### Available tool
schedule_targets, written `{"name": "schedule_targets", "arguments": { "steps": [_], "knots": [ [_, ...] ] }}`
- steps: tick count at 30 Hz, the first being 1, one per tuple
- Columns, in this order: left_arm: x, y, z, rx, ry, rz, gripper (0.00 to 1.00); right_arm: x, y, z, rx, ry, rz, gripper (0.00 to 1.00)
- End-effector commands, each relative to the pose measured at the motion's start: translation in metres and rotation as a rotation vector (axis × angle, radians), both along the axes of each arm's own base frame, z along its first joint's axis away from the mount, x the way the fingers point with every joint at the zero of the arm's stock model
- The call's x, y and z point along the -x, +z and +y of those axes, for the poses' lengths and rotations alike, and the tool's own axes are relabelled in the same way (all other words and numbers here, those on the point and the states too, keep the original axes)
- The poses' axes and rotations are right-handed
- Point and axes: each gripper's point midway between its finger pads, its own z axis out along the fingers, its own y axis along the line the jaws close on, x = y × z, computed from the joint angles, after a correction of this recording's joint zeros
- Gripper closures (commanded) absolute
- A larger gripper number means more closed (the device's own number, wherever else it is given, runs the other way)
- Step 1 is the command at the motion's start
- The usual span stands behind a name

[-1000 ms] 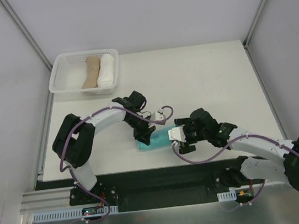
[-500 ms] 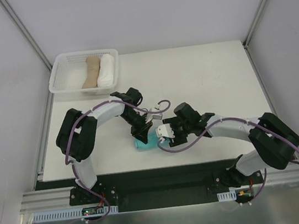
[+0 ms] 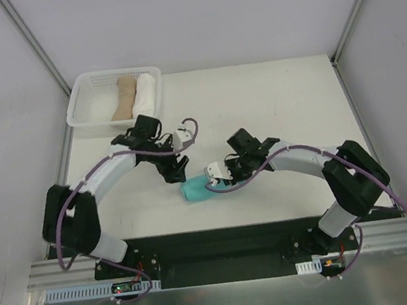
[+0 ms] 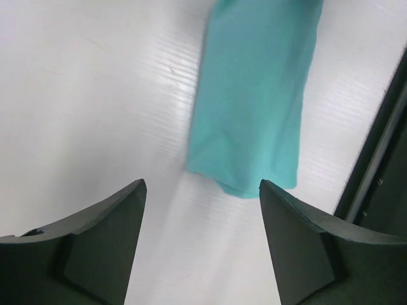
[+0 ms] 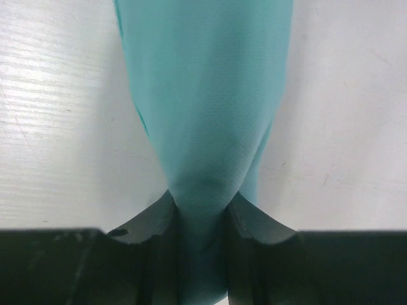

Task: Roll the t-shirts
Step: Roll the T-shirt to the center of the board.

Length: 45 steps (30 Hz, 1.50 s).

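On the white table [image 3: 280,104] — pale walls [image 3: 192,17] around — lies a teal t-shirt [image 3: 195,192].

Bright even light, soft shadows, left wrist view slightly blurred

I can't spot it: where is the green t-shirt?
In the top view the t-shirt is near the front edge of the table, centre, one end pinched by the right pincer, left pincer open beside it.
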Motion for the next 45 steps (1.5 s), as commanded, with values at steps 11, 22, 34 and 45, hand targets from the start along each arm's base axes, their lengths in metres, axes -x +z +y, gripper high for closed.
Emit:
{"name": "schedule_targets", "arguments": {
  "steps": [11,22,34,45],
  "knots": [
    [0.011,0.048,-0.043,0.294,0.041,-0.486,0.09,-0.009,0.007,-0.007,0.062,-0.055,0.198,0.73],
    [0.036,0.02,-0.083,0.355,-0.09,-0.487,0.09,-0.006,0.006,-0.008,0.082,-0.048,0.231,0.74],
    [0.042,0.043,-0.067,0.324,0.016,-0.506,0.1,-0.004,0.01,-0.007,0.068,-0.077,0.255,0.75],
    [0.104,0.055,0.001,0.231,-0.196,-0.688,0.02,-0.004,0.018,-0.006,0.013,-0.108,0.257,0.83]
  ]
}}
